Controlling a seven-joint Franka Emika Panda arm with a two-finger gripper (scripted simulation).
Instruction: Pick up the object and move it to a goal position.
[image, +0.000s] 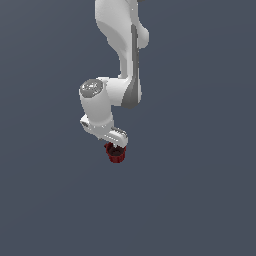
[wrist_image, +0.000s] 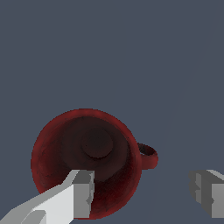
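The object is a small dark red cup (image: 117, 155) with a dark inside, standing upright on the grey floor. In the wrist view the cup (wrist_image: 87, 144) shows from above, with a small ring handle (wrist_image: 148, 155) at its rim. My gripper (image: 117, 147) is right above the cup and hides part of its rim in the exterior view. In the wrist view the gripper (wrist_image: 142, 192) is open. One finger (wrist_image: 81, 194) is over the cup's inside and the other finger (wrist_image: 208, 192) is outside it, so the jaws stand on either side of the rim near the handle.
A plain dark grey floor (image: 200, 200) fills both views. The white arm (image: 122, 60) reaches down from the top of the exterior view. No other objects show.
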